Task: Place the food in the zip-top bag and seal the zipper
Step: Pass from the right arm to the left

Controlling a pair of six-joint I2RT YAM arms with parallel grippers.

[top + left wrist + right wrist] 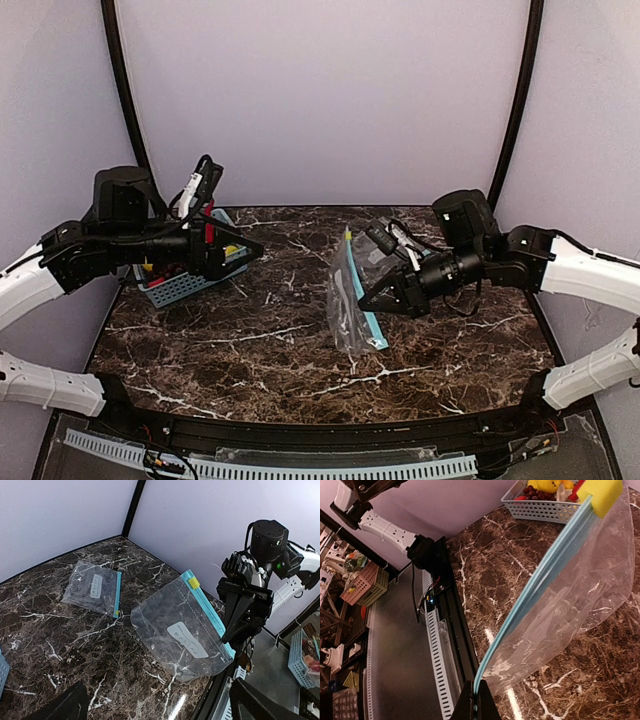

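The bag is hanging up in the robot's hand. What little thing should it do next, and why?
Probably move the open left gripper to the bag's yellow slider to open the bag. The right gripper already pinches the bag by its zipper, the bag looks empty, and it must be open before the food can go in.

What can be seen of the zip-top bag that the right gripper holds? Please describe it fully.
The zip-top bag is a clear, thin plastic pouch, empty, with a white label. A teal zipper runs along its top edge, with a yellow slider at the far end. The right gripper pinches the zipper; the bag stands tilted above the marble table.
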